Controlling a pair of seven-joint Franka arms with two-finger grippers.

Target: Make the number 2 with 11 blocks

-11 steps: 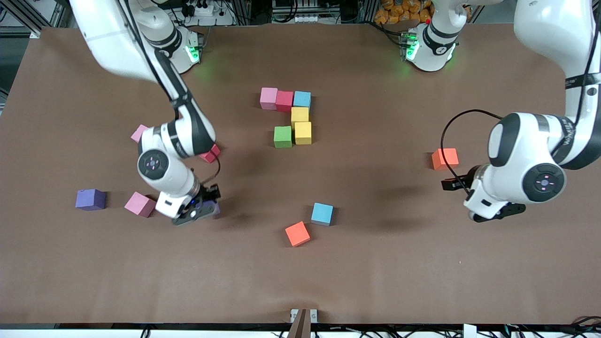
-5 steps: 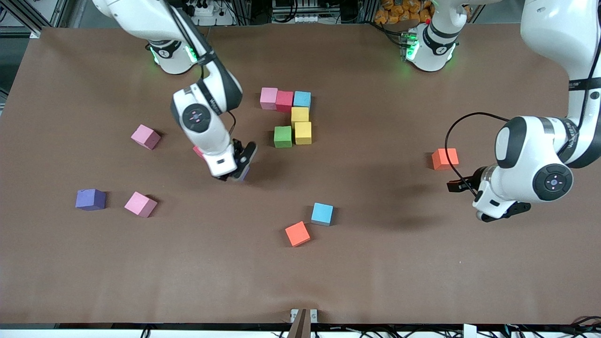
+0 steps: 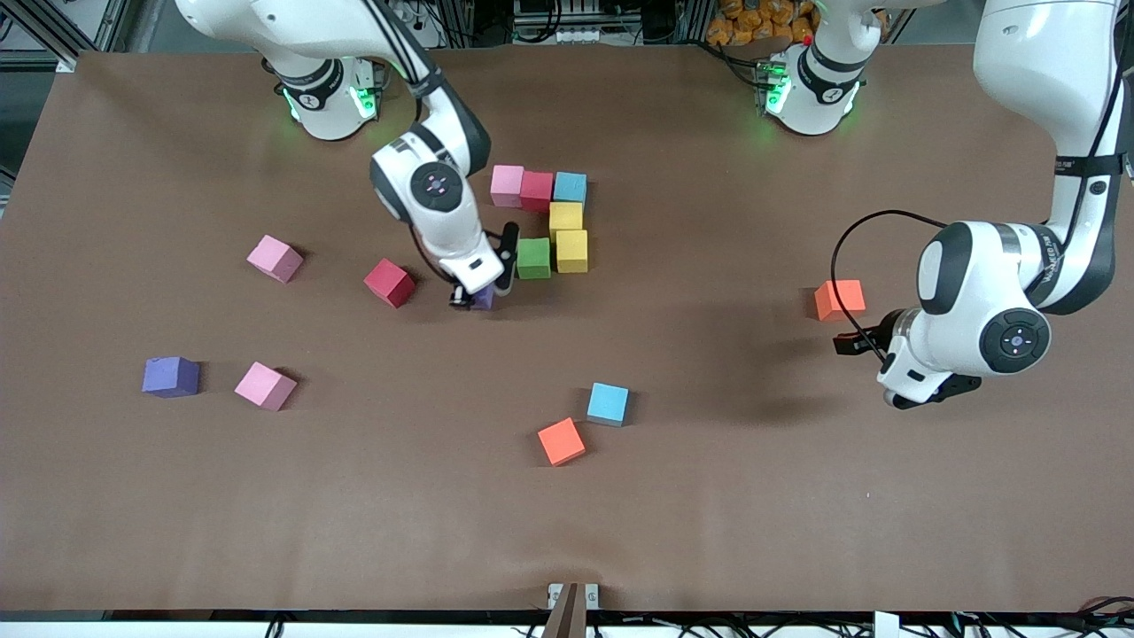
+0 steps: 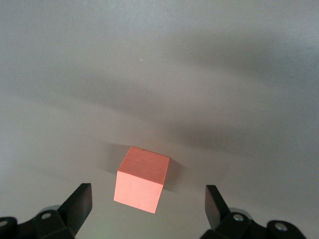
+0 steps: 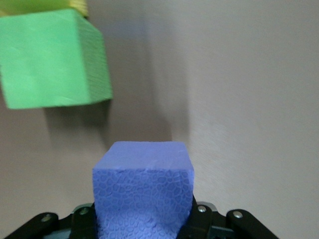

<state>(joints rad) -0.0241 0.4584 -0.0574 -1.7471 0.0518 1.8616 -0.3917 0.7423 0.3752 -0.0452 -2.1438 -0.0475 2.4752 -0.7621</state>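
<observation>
I am watching the right tool (image 3: 479, 297) hanging over the brown counter (image 3: 709, 496) beside the partly built number 2 (image 3: 547, 221), its jaws clamped on a small matte purple cube (image 5: 143, 191). In the right wrist view this cube is sitting between the jaws, with the matte green cube (image 5: 52, 59) close ahead of it.

The digit so far is showing six cubes: a pink cube (image 3: 507, 185), a red cube (image 3: 537, 190) and a light blue cube (image 3: 570, 187) are forming a touching row, two yellow cubes (image 3: 568, 234) are standing in a column nearer the front camera under the light blue one, and the green cube is touching the lower yellow one.

I am keeping the left tool (image 4: 148, 209) waiting, jaws spread wide and gripping nothing, over an orange matte cube (image 4: 142, 178) toward the left arm's end of the counter.

Loose cubes are lying apart: another red cube (image 3: 389, 283), two pink cubes (image 3: 275, 258), a second purple cube (image 3: 170, 376), a second light blue cube (image 3: 608, 403) and another orange cube (image 3: 561, 441).
</observation>
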